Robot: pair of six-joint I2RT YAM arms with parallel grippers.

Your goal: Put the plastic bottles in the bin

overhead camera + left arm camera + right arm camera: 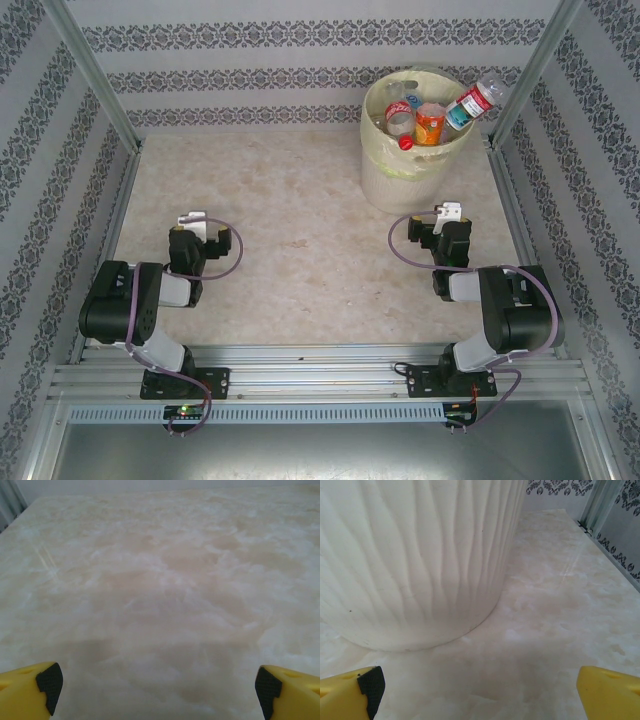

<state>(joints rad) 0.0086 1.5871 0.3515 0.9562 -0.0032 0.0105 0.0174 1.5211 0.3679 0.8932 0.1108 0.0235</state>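
The pale-yellow bin (pixel 385 180) stands at the back right of the table, and its ribbed wall (pixel 415 565) looms close in the right wrist view. Several plastic bottles (pixel 430 122) lie inside it, one with an orange label. Another bottle (pixel 475 100), red-labelled, leans over the bin's right rim. My right gripper (pixel 450 212) hangs just in front of the bin, open, with nothing between its yellow fingers (pixel 350 692). My left gripper (pixel 195 220) sits at the left of the table, open over bare marble, its fingers (pixel 30 690) wide apart.
Patterned walls and metal frame posts (pixel 95 75) enclose the marble table (pixel 290 230) on three sides. The arm bases are bolted to a rail (pixel 310 375) at the near edge.
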